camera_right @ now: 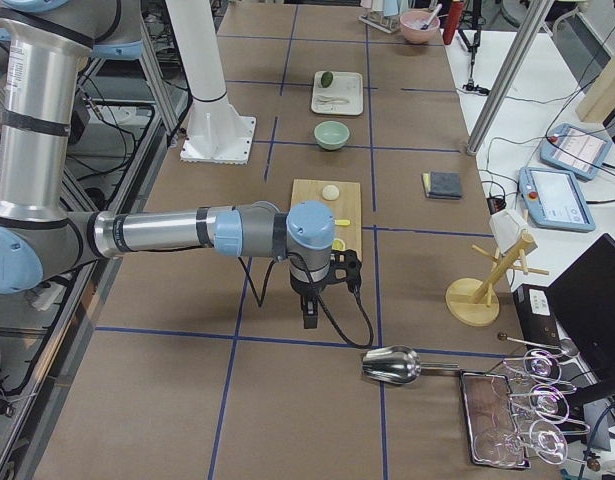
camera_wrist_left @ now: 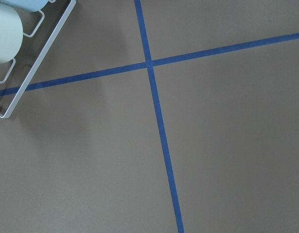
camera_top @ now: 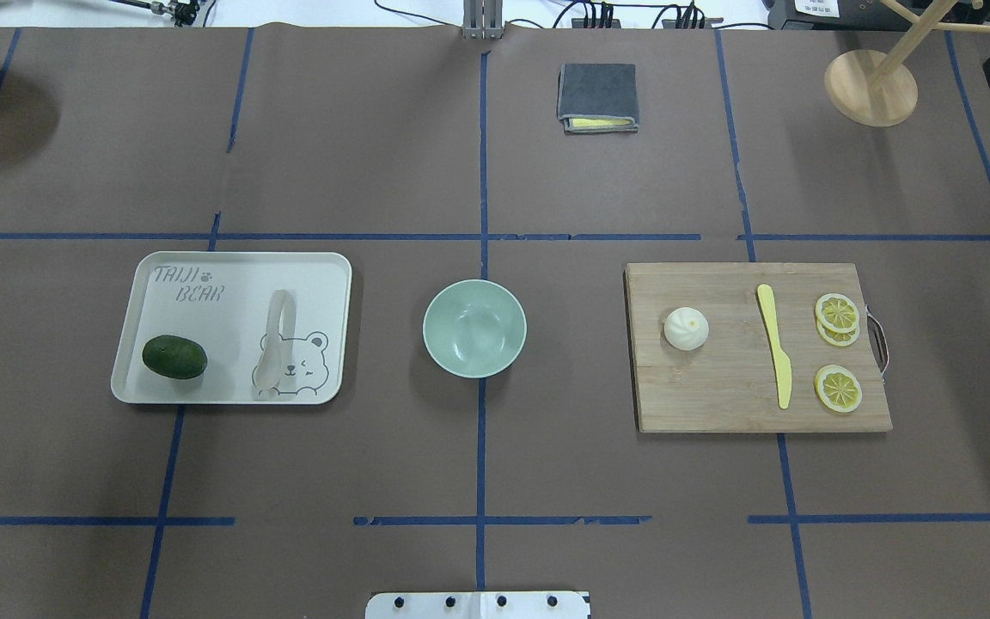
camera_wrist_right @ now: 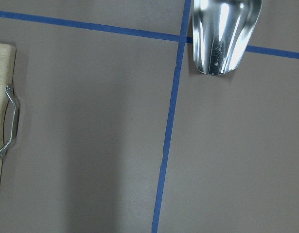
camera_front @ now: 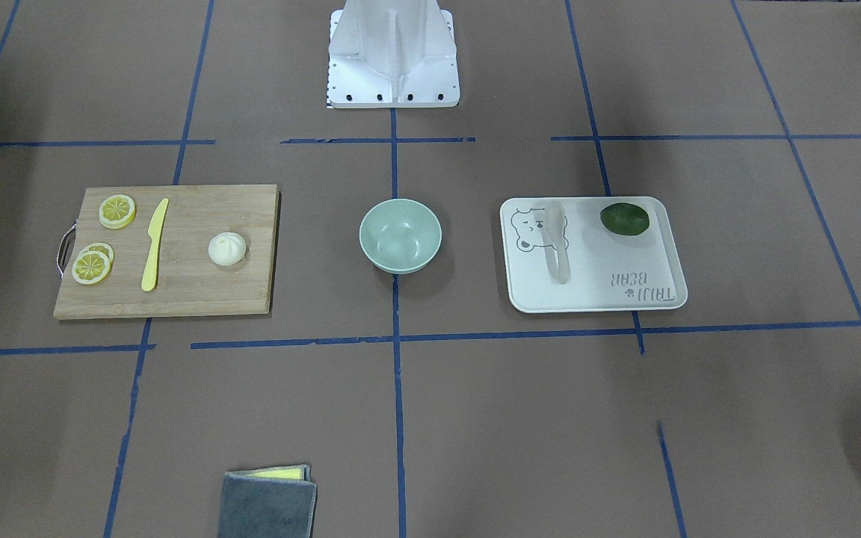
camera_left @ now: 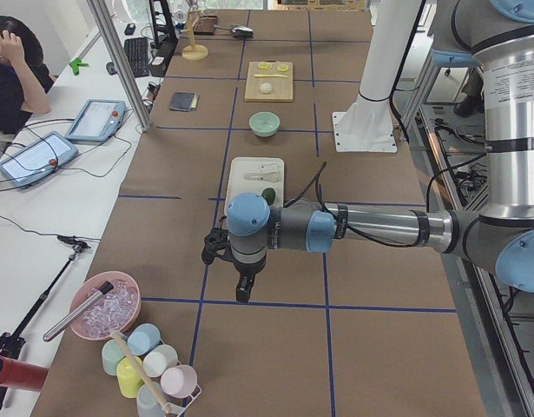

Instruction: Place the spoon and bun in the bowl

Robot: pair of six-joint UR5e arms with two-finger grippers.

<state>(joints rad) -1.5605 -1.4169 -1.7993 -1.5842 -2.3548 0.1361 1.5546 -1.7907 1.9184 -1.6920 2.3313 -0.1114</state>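
Note:
The mint-green bowl stands empty at the table's middle; it also shows in the front view. The pale spoon lies on the white bear-print tray, left of the bowl. The white bun sits on the wooden cutting board, right of the bowl. My left gripper hangs over bare table well beyond the tray. My right gripper hangs over bare table beyond the board. Both show only in the side views, so I cannot tell whether they are open or shut.
A yellow knife and lemon slices share the board. A dark green fruit lies on the tray. A folded grey cloth lies at the far edge. A metal scoop and a cup rack lie near the table's ends.

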